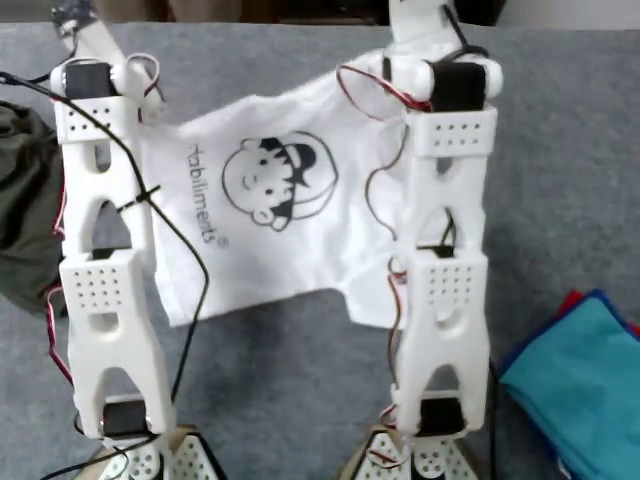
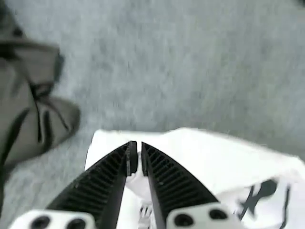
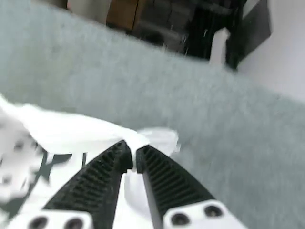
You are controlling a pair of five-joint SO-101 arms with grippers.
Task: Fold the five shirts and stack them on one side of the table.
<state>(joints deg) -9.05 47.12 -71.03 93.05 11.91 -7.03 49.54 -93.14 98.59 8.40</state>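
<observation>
Your arms hide side edges of white shirt (image 1: 270, 230): soft knit, round cartoon print, spread mid-table. Left gripper (image 2: 138, 157) and right gripper (image 3: 133, 160) each pinch its far corners. Crumpled olive shirt (image 1: 20, 220) is cut off at left edge, teal shirt (image 1: 585, 390) at right.

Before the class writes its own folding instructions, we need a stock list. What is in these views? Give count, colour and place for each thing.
white shirt: one, white with a dark cartoon print, spread mid-table between the arms.
dark garment: one, olive-grey, crumpled at the table's left edge.
folded stack: one, teal on top with blue and red edges beneath, at the near right corner.
table cover: one, grey, under everything.
arms: two, white, side by side, reaching over the shirt.
left tool: one, black fingers, shut on a far corner of the white shirt, beside the dark garment.
right tool: one, black fingers, shut on the shirt's other far corner.
</observation>
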